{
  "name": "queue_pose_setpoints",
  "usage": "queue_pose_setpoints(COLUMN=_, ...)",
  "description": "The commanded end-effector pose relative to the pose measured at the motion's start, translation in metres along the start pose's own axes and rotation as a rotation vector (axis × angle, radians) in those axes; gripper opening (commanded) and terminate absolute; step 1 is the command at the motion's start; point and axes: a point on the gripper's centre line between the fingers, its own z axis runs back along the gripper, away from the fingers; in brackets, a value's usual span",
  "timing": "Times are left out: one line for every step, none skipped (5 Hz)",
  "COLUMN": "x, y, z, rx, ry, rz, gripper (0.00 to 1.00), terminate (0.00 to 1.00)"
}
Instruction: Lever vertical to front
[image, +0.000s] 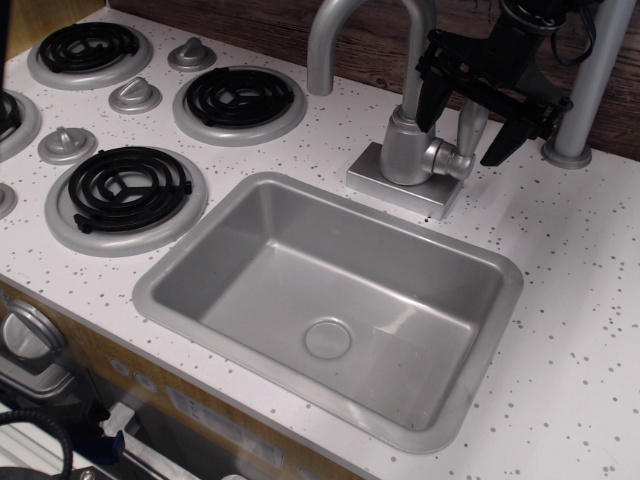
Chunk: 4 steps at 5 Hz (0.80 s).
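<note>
The lever (471, 127) is a small silver-grey paddle on a short side stub at the right of the faucet base (405, 175). It stands upright. My black gripper (460, 142) comes down from the upper right and is open. One finger is to the lever's left, in front of the faucet column, and the other finger (505, 140) is to its right. The lever sits between the two fingers; I cannot tell whether either one touches it.
The tall curved spout (345, 30) rises behind the grey sink basin (200, 235). Four black coil burners (125, 188) and several silver cone knobs (135, 95) lie to the left. A grey post (580, 100) stands at the back right, by the wooden wall.
</note>
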Motion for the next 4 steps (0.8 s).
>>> queue_pose_setpoints(x=0.0, y=0.0, z=0.0, rx=0.0, ry=0.0, rz=0.0, gripper=1.0, terminate=0.0)
queue_pose_setpoints(x=0.003, y=-0.002, z=0.01, rx=0.053, ry=-0.114, rz=0.025, gripper=1.0, terminate=0.0)
queue_pose_setpoints(x=0.007, y=-0.004, z=0.022, rx=0.09, ry=-0.196, rz=0.014, gripper=1.0, terminate=0.0)
queue_pose_setpoints(x=0.017, y=-0.001, z=0.023, rx=0.07, ry=-0.278, rz=-0.013, gripper=1.0, terminate=0.0)
